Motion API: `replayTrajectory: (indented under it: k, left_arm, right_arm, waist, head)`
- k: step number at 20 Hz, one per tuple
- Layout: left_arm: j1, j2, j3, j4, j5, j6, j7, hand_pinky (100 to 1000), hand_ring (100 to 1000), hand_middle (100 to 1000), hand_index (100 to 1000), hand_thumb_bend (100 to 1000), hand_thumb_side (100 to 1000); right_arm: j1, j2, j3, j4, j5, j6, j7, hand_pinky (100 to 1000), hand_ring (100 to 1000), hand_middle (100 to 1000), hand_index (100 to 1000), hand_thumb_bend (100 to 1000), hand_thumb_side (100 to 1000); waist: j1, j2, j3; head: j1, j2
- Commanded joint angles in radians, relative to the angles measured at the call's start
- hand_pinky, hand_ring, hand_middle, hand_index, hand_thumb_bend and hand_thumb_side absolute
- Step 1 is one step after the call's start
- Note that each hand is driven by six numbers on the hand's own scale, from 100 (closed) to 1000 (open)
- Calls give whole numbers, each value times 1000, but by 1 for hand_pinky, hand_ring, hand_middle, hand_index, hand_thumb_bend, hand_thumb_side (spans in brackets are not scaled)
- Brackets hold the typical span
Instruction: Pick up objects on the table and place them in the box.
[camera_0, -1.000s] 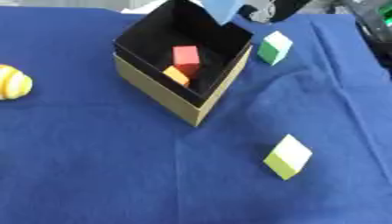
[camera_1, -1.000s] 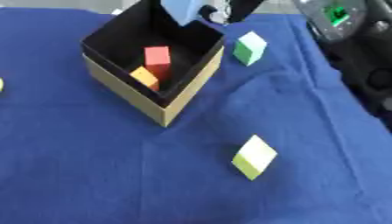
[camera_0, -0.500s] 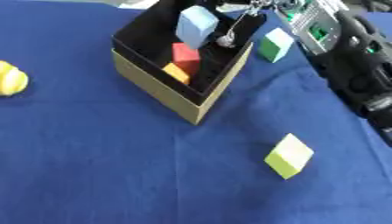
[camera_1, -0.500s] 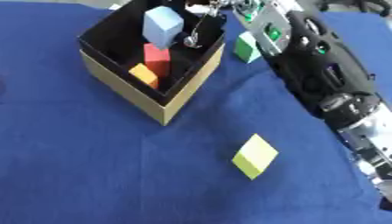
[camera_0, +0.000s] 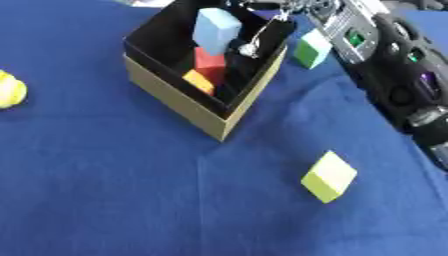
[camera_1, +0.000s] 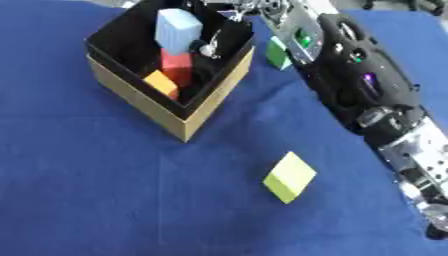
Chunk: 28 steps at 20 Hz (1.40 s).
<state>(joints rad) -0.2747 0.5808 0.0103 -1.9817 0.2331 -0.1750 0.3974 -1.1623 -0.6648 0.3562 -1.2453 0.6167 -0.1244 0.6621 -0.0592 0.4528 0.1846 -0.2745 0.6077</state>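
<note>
The tan box (camera_0: 175, 107) with a black inside stands at the upper middle on the blue cloth. A red block (camera_0: 208, 59) and an orange block (camera_0: 199, 81) lie inside it. My right hand (camera_0: 271, 15) reaches over the box's far right rim, its fingers curled on a light blue block (camera_0: 216, 27) held tilted just above the red one. A green block (camera_0: 311, 49) sits on the cloth right of the box, beside my forearm. A yellow-green block (camera_0: 329, 176) lies nearer, at the front right. The left hand does not show.
A yellow rounded object (camera_0: 9, 89) lies at the cloth's left edge. My black right forearm (camera_0: 394, 75) crosses the right side from the lower right up to the box. Blue cloth (camera_0: 105, 190) covers the whole table.
My right arm has swung in from the upper right and carried the light blue block from above the box's far rim down into the box, over the red block.
</note>
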Motion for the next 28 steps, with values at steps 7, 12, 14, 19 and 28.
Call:
replayTrajectory:
  k: [7, 12, 14, 19, 28]
  left_arm:
    - [-12, 20, 9, -18, 1, -1, 1, 816, 853, 837, 897, 270, 734]
    - [-13, 20, 10, -18, 1, 0, 1, 816, 853, 836, 898, 273, 732]
    - [-14, 20, 10, -18, 1, 0, 2, 816, 853, 836, 898, 274, 731]
    - [-7, 23, 15, -18, -3, -1, 4, 815, 853, 836, 897, 275, 730]
    - [-5, 25, 20, -18, -12, -4, 13, 815, 853, 835, 897, 274, 730]
  right_arm:
    - [-27, -47, -31, -36, -17, -7, 70, 914, 960, 887, 916, 392, 100]
    - [-21, -55, -35, -43, -25, -3, 88, 917, 969, 889, 928, 416, 100]
    - [-18, -59, -39, -47, -24, 2, 79, 909, 960, 872, 920, 364, 100]
    - [51, -154, -58, -135, -74, 28, 19, 878, 912, 803, 874, 234, 231]
    - [484, -494, -171, -720, -271, 99, -94, 877, 900, 803, 877, 163, 339]
  waist:
    - [2, -37, -10]
    - [-1, -44, -10]
    - [-2, -47, -9]
    - [-3, -51, -14]
    - [-2, -41, -32]
  head:
    - [6, 8]
    - [6, 10]
    - [6, 11]
    - [15, 18]
    - [34, 18]
